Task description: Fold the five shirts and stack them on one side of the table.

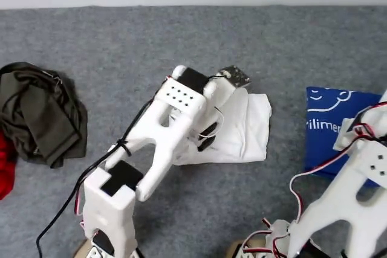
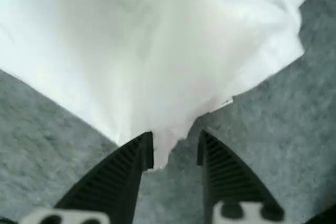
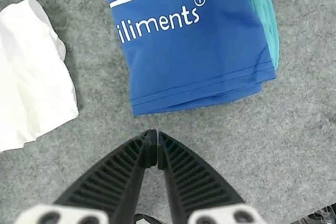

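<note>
A partly folded white shirt (image 1: pixel 245 128) lies mid-tabletop (image 1: pixel 181 40). A folded blue shirt (image 1: pixel 329 128) lies right. A crumpled olive shirt (image 1: pixel 39 113) and red shirt (image 1: pixel 5 173) lie left.

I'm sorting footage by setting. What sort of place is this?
Probably a robotics test bench, not a home: a grey felt-covered table, two white arms side by side, and a white shirt, a folded blue shirt and a crumpled olive shirt.

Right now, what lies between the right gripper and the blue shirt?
A bare strip of grey table cover separates the right gripper from the blue shirt, per the right wrist view.
</note>
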`<control>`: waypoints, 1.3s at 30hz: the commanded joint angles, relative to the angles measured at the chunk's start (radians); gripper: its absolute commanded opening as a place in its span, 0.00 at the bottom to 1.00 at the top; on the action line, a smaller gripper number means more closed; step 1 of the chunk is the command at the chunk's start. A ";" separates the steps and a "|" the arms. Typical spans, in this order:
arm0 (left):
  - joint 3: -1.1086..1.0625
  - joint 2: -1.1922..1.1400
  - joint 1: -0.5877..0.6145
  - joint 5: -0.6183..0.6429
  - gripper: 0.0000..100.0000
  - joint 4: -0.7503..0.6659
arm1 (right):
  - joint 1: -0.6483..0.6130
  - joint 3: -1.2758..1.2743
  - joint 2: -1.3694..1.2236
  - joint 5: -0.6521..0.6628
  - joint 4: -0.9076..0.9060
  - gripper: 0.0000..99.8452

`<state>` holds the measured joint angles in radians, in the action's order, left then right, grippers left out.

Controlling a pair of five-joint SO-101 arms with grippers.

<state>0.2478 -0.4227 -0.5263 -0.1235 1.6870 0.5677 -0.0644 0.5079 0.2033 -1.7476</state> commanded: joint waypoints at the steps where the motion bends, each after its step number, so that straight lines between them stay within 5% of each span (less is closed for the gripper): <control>1: 0.001 -0.048 -0.098 0.041 0.14 -0.071 | 0.004 0.003 0.018 -0.008 0.005 0.01; 6: 0.042 -0.107 -0.261 0.081 0.14 -0.064 | 0.004 0.003 0.018 -0.006 0.005 0.01; 10: 0.119 -0.110 -0.258 0.080 0.14 0.014 | 0.004 0.003 0.018 -0.006 0.005 0.01; 17: 0.193 -0.006 -0.091 0.081 0.14 0.071 | -0.059 -0.006 0.016 -0.005 0.007 0.01; 29: -0.016 0.476 0.193 0.078 0.06 0.071 | -0.515 -0.265 0.016 -0.015 0.216 0.02; 35: -0.171 0.677 0.431 -0.020 0.02 0.069 | -0.677 -0.344 -0.053 -0.195 0.375 0.16; 39: -0.196 0.773 0.600 -0.078 0.02 0.068 | -0.751 -0.322 -0.189 -0.218 0.433 0.16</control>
<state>0.0514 0.2524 -0.0353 -0.1557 1.7331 -0.1396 -0.4158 0.3836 0.0100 -1.3594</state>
